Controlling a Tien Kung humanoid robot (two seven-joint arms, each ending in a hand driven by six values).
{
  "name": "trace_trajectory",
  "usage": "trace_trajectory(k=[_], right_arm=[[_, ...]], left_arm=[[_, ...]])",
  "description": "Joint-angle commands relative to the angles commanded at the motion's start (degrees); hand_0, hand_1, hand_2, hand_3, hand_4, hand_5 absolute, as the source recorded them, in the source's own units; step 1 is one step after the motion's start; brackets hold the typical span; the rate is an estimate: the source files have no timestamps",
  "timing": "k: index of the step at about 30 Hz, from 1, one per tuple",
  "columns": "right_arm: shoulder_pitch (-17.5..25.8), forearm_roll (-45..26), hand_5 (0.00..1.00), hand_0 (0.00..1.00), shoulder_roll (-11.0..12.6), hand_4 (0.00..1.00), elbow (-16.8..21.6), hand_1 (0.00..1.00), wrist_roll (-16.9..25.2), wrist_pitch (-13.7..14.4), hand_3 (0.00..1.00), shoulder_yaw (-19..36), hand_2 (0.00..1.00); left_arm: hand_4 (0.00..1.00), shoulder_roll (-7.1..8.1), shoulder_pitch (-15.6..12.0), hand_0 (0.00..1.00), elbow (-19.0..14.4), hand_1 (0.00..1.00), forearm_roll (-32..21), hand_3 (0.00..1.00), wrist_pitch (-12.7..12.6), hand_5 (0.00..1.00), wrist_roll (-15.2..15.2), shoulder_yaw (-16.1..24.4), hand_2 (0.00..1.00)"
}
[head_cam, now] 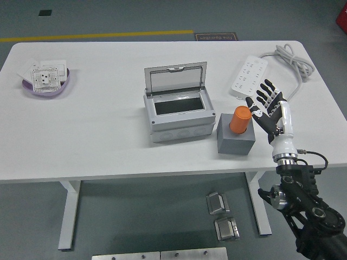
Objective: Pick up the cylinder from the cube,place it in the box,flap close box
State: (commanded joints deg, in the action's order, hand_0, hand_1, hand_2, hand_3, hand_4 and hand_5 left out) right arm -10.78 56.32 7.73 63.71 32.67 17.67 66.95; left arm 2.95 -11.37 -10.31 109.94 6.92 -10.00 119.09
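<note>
An orange cylinder (240,119) stands upright in the top of a grey cube (236,141) right of the table's middle. Left of the cube sits a grey box (177,117) with its clear flap lid (175,78) raised and its inside dark. My right hand (264,104) is held up just right of the cylinder, fingers spread, palm toward it, holding nothing. A small gap remains between thumb and cylinder. My left arm does not show.
A white power strip (249,77) with its cable (290,59) lies at the back right, behind my hand. A purple bowl (46,82) with white socket parts sits at the far left. Metal parts lie on the floor under the table.
</note>
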Motion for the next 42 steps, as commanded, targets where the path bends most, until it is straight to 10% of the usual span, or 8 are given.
trace_trajectory(k=[42], right_arm=[[-4.69, 9.02, 0.290, 0.803, -0.66, 0.883, -6.89, 0.786, -5.84, 1.77, 0.780, -6.47, 0.751]], left_arm=[[0.494, -0.05, 0.38, 0.682, 0.00, 0.649, -0.62, 0.586, 0.02, 0.042, -0.02, -1.28, 0.560]])
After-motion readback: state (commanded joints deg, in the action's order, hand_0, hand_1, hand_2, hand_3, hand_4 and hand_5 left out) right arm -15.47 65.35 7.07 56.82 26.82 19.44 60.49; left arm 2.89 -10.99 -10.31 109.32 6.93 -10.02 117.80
